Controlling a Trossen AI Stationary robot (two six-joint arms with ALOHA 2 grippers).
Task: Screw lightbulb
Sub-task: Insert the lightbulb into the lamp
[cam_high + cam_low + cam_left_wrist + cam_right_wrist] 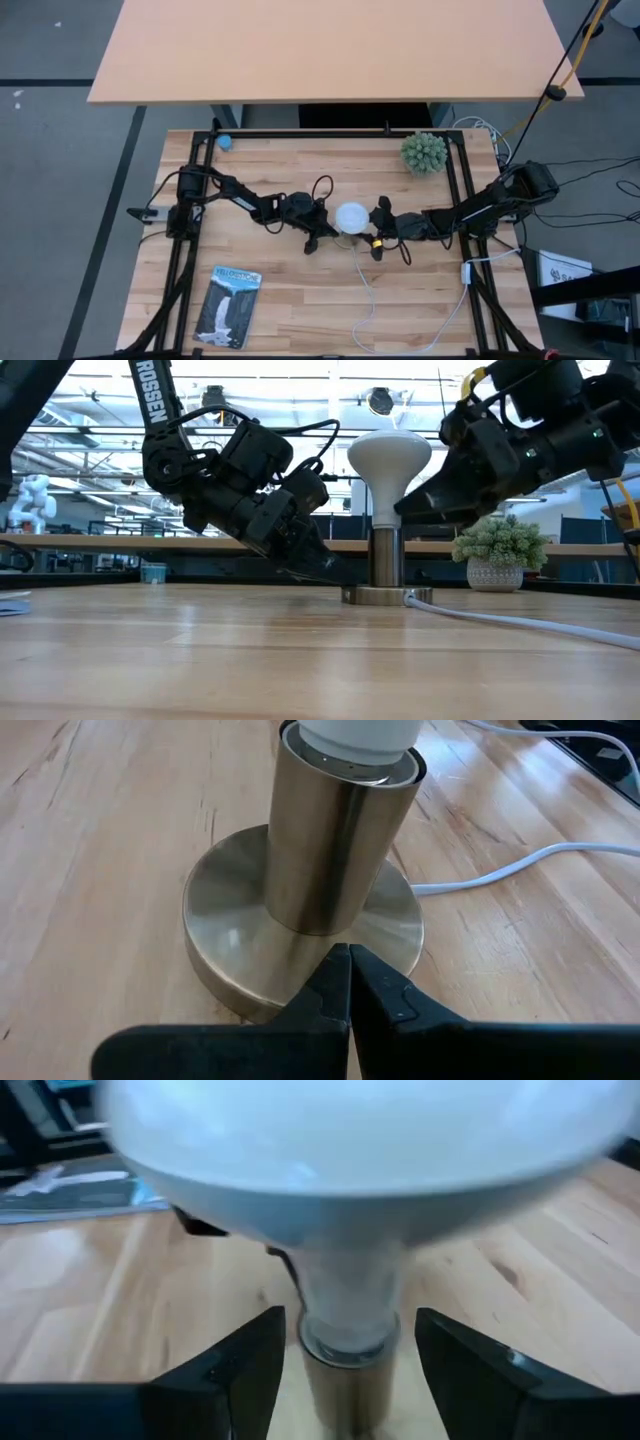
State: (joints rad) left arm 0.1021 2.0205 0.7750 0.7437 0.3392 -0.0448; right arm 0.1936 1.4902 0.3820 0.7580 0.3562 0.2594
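The white frosted lightbulb stands upright with its screw end down inside the metal socket column, which rises from a round metal base at mid-table. My left gripper is shut, its tips down at the base's disc, on the side toward the table's left. My right gripper is open on the bulb's right. Its fingers stand either side of the bulb's neck, just above the socket's top, with a gap on each side. My left gripper sets its shut fingertips on the top face of the base's disc, close beside the column. The fingers slant down from the table's left. The base lies flat on the table.
A white cord runs from the base toward the table's near edge. A spiky green plant in a pot stands at the far right. A printed packet lies at the near left, and a small blue thing at the far left corner.
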